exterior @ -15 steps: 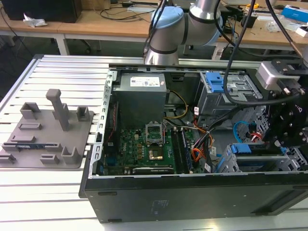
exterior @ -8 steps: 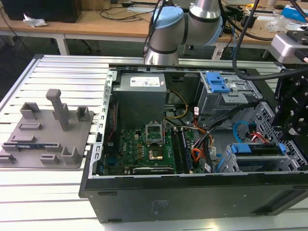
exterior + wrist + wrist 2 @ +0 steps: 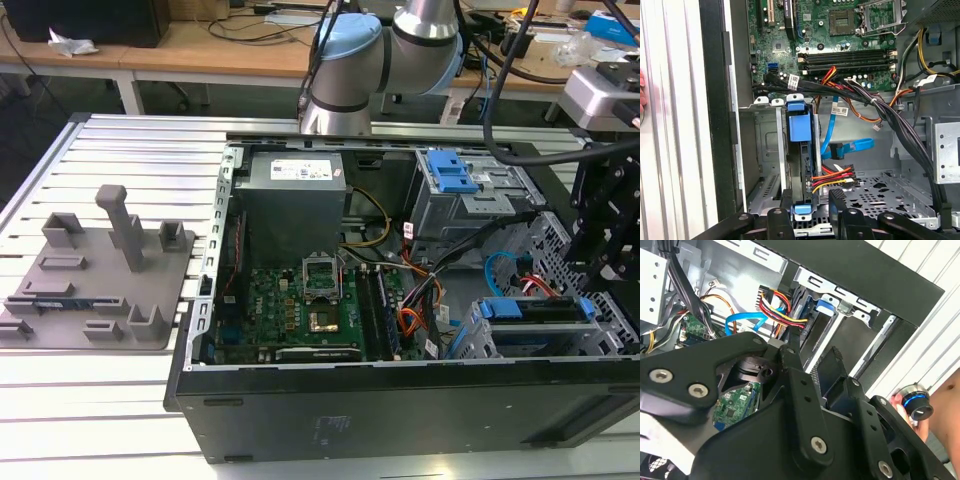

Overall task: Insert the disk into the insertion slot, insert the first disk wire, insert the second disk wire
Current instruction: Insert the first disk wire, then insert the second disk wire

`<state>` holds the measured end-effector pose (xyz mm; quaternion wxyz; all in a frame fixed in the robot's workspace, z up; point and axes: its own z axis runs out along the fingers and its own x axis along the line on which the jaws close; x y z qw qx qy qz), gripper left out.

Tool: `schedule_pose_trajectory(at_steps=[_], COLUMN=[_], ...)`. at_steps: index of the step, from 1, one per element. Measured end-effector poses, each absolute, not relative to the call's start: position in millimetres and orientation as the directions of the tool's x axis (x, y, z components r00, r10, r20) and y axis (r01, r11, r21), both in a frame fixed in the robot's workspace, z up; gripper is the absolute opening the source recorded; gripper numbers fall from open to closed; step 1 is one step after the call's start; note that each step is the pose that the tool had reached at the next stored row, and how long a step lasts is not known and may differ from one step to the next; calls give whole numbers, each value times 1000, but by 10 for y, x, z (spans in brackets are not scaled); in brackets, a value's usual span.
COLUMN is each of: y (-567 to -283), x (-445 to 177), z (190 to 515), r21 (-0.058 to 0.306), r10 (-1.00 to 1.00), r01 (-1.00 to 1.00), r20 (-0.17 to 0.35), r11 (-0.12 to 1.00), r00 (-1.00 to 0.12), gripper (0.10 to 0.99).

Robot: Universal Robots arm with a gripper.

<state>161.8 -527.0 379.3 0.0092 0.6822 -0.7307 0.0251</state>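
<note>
Blue-framed disk [image 3: 530,310] sat in the slot [image 3: 472,342] at the exterior view's lower right, so your first step looked done. The red wire [image 3: 832,176] seemed plugged in; the blue wire [image 3: 850,146] hung loose. Your gripper [image 3: 811,196] straddled the disk, jaws apart, gripping nothing.

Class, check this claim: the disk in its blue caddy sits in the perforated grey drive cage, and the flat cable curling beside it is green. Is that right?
Not quite. The flat cable is light blue, not green, as the first wrist view shows. The disk in its blue caddy does sit in the drive cage.
</note>
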Motion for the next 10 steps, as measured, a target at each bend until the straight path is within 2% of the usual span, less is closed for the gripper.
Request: schedule_pose_trajectory(at_steps=[10], y=[-5270], x=[1618], z=[3793], r21=[-24], r10=[-996], r01=[-997], r20=[48], r11=[68], r00=[-69], gripper=[420])
